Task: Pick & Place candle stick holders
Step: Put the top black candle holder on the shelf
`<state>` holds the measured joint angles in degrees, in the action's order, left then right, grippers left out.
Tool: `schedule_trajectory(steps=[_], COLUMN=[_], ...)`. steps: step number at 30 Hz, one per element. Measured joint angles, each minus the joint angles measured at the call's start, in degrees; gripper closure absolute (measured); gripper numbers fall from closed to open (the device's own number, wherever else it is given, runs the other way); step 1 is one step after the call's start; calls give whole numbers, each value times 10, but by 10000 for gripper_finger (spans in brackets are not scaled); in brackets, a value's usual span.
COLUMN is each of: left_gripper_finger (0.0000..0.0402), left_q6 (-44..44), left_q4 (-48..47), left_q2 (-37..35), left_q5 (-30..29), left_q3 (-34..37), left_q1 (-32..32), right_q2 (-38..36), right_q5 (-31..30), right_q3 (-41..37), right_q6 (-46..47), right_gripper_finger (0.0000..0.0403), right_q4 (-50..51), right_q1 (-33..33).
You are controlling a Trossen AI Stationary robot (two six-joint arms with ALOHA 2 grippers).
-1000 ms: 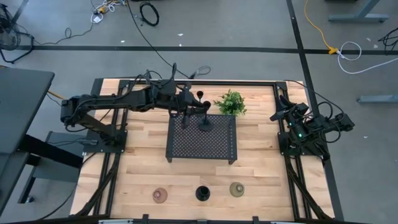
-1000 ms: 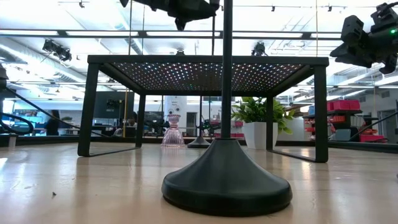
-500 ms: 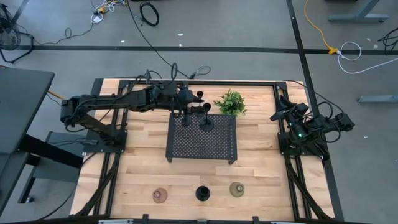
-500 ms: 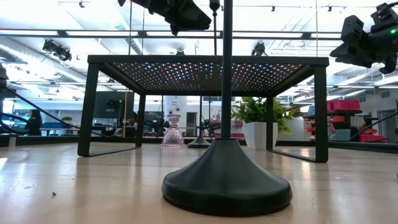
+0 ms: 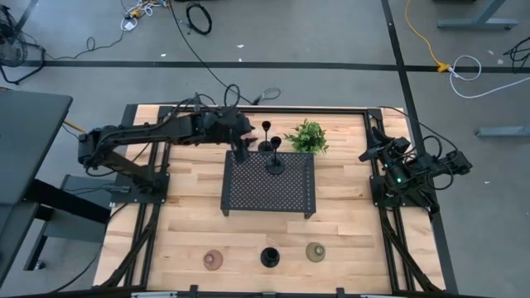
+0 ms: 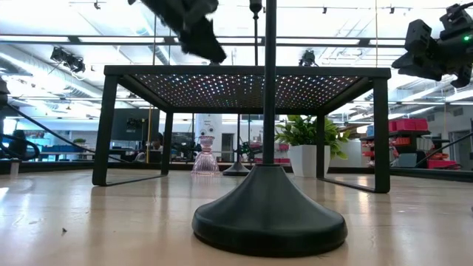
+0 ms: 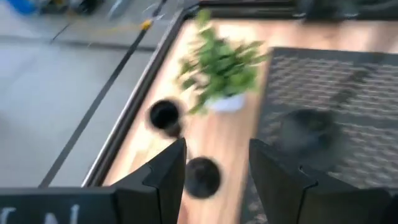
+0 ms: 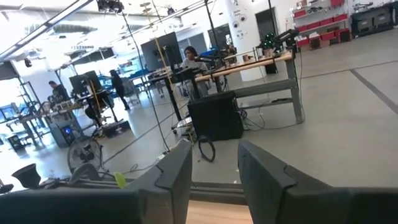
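From my station I see the left gripper (image 5: 241, 142) hanging over the far left corner of the black perforated tray (image 5: 269, 200), its jaws apart and holding nothing; in its wrist view the two fingers (image 7: 166, 176) stand open with a black candle holder visible between them. Just right of it a slim black candle holder (image 5: 266, 132) stands on the surface by the tray's far edge, and a second black holder (image 5: 274, 157) stands upright on the tray near its far edge. The small green plant (image 5: 307, 136) sits just right of the first one, beyond the tray's far right corner.

Along the near edge of the surface (image 5: 182, 215) three more holders are lined up, well apart from the tray: a pinkish one (image 5: 214, 260) on the left, a black one (image 5: 270, 257) in the middle, an olive one (image 5: 315, 251) on the right. In the low view another pinkish holder (image 6: 205, 156) shows under the tray, though I cannot place it exactly from that angle.

The right gripper (image 5: 370, 152) waits raised at the right edge of the surface, jaws apart and empty, its wrist camera looking out into the room
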<state>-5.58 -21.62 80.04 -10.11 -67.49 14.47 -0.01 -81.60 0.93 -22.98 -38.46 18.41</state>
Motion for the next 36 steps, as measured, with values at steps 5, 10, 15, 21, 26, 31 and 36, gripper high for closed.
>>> schedule_trajectory(steps=[5, 10, 15, 21, 26, 31, 36], left_gripper_finger=[224, 224, 224, 224, 225, 225, 225], left_q6=[19, 20, 39, 54, 52, 45, 34], left_q4=[21, 124, 246, 330, 356, 392, 436], left_q2=[14, 14, 14, 14, 31, 78, 106], left_q5=[11, 41, 104, 121, 115, 114, 114], left_q3=[49, 117, 174, 212, 211, 211, 211], left_q1=[41, 74, 96, 102, 98, 98, 98], right_q2=[0, 0, 0, 0, 0, 0, 0], right_q5=[0, -4, -4, -4, -3, 1, 1], right_q3=[0, 0, 0, 0, 0, 0, 0], right_q6=[0, 0, 0, 0, 0, 22, 24], right_gripper_finger=[273, 273, 273, 273, 273, 273, 273], right_q4=[1, 4, 4, 4, 4, 11, 21], right_q1=[0, 0, 0, 0, 0, 0, 0])
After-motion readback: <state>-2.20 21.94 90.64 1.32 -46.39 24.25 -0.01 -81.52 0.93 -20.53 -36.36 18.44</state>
